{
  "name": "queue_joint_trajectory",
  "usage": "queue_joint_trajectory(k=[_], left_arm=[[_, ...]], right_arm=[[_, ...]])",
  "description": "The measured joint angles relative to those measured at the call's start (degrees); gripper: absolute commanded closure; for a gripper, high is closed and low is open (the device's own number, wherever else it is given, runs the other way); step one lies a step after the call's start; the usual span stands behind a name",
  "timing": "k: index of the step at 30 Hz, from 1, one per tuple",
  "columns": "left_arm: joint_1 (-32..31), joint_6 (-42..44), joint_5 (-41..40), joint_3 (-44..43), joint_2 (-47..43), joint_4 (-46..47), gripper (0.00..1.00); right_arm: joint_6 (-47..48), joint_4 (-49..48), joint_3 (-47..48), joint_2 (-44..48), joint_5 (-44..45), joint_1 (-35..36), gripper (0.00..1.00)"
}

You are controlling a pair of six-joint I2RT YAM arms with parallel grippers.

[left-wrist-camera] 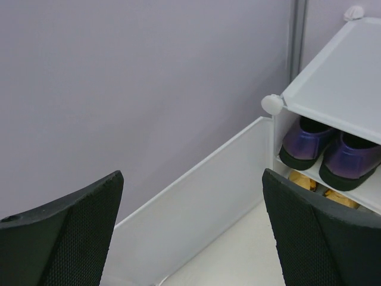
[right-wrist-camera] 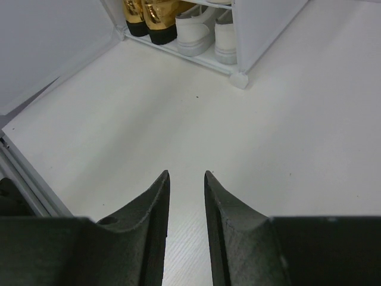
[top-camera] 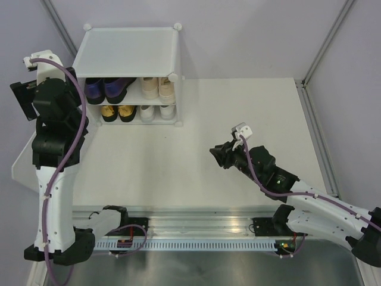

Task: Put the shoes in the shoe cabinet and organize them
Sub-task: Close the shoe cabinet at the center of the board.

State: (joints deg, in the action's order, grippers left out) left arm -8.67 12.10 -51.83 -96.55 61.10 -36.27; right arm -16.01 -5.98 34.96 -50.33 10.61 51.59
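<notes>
White table [top-camera: 238, 119]; cabinet [top-camera: 128, 50] half hides shoes [top-camera: 158, 89]; left gripper [left-wrist-camera: 191, 179] spread, right gripper [right-wrist-camera: 186, 174] narrowly parted.

The top camera is looking down over the whole desk [top-camera: 238, 119]. Both wrist cameras are facing the cabinet [top-camera: 128, 50], the left nearer, sharing the heels [right-wrist-camera: 156, 18].

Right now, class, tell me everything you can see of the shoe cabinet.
The shoe cabinet is a white, translucent plastic cube with round corner connectors and one inner shelf. It stands upright at the far left of the table, its door panel swung open leftwards. On the shelf sit purple loafers and beige sneakers; below, gold heels and white sneakers.
</notes>
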Motion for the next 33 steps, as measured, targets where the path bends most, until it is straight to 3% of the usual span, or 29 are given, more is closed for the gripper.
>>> queue_joint_trajectory(k=[3,9,21,28,33], left_arm=[[5.6,-1.2,2.7,-3.5,2.5,-3.4,0.00],[20.5,-12.2,13.5,-5.6,7.6,-11.1,0.00],[37.9,-29.9,27.4,4.7,8.4,-13.2,0.03],[43.6,-36.5,33.6,5.2,8.3,-12.6,0.04],[46.9,-40.1,35.5,6.4,8.1,-10.9,0.11]], right_arm=[[-1.5,-0.8,0.0,0.1,-1.8,0.0,0.67],[-3.8,-0.9,-1.4,-0.6,-4.6,0.0,0.67],[-5.2,-0.9,-2.7,0.4,-5.7,0.0,0.69],[-5.2,-0.9,-2.7,1.1,-5.4,0.0,0.69],[-5.3,-0.9,-2.7,0.5,-5.4,0.0,0.70]])
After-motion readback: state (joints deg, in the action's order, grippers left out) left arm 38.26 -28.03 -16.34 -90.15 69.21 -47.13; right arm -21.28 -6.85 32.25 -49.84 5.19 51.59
